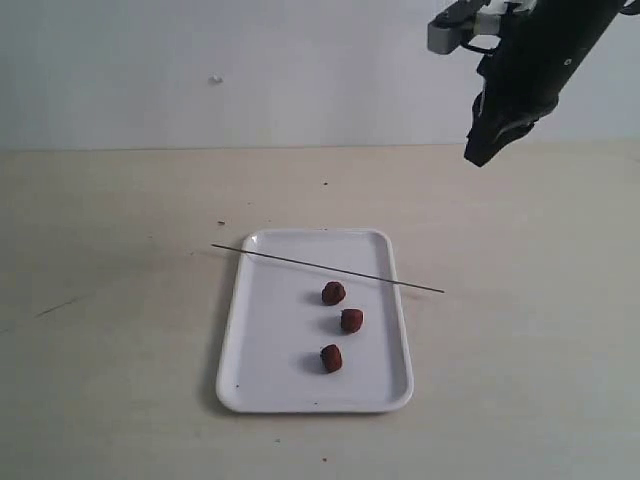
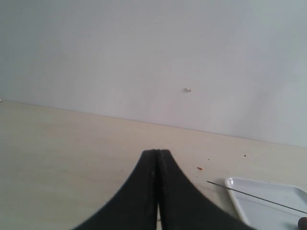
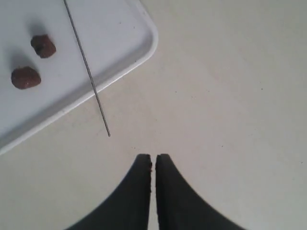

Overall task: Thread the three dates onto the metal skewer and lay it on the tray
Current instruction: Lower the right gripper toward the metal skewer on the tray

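Tray (image 1: 262, 340) on the surface (image 1: 520, 360), skewer (image 1: 330, 268) and dates (image 1: 351, 320) unthreaded.
Right arm (image 1: 545, 50) hangs high beyond the tray's far right corner, right tool (image 1: 482, 152) pointing down, tips a sliver apart, empty; left tool (image 2: 157, 153) pressed closed, empty. Skewer lies slantwise across the tray's rims; three dates sit loose inside.

The tray (image 1: 275, 340) is smooth white plastic with a faint gloss, and the skewer (image 1: 300, 263) is thin, dark grey metal. The three dates (image 1: 333, 293) have wrinkled, dull red-brown skin. The bench (image 1: 520, 380) is matt, pale and wood-like, with light specks.
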Robot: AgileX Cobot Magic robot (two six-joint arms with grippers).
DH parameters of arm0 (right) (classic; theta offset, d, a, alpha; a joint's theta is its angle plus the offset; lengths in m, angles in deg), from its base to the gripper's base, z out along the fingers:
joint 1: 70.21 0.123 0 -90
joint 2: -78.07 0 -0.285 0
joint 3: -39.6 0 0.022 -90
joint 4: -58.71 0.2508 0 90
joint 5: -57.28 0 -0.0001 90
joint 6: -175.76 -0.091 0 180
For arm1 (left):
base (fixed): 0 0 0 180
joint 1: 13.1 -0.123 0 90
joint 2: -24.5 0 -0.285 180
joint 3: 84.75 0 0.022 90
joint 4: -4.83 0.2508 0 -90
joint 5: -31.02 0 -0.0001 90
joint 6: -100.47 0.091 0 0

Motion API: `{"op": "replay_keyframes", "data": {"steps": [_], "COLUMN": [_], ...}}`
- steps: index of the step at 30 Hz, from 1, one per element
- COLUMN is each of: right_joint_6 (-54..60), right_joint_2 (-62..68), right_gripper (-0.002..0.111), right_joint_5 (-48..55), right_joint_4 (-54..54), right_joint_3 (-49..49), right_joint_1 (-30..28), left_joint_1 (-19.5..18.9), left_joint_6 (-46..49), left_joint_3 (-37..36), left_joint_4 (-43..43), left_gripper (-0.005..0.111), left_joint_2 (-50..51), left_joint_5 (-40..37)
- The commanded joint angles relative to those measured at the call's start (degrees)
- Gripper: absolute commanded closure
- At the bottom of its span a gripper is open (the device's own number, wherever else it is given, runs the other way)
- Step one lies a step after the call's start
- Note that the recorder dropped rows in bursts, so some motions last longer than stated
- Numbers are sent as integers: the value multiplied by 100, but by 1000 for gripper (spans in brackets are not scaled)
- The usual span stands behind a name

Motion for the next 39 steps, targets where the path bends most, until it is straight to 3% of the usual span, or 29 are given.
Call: {"op": "replay_keyframes", "data": {"steps": [1,7,11,17,24,30,39], "right_joint_6": [388,741,741,246,342,319,502], "right_joint_2": [155,686,1027,1126,1258,1427,1482], "right_gripper": [102,101,93,86,84,67,66], "right_joint_5": [-3,-3,-20,-988,-702,-842,-852], "right_joint_4": [-460,-597,-602,-213,-522,-408,-384], "right_joint_3": [25,25,25,15,15,15,15], "right_joint_1": [233,584,733,776,1126,1293,1328], "left_joint_1": [-6,-6,-6,-6,-6,-6,-6], "left_joint_6": [-16,-16,-16,-16,-16,-26,-15], "left_joint_3": [-1,-1,-1,-1,-1,-1,-1], "left_joint_4": [-37,-37,-37,-37,-37,-37,-37], "left_gripper": [107,107,107,107,107,107,107], "left_joint_2": [-34,-34,-34,-34,-34,-34,-34], "left_joint_5": [1,1,1,1,1,1,1]}}
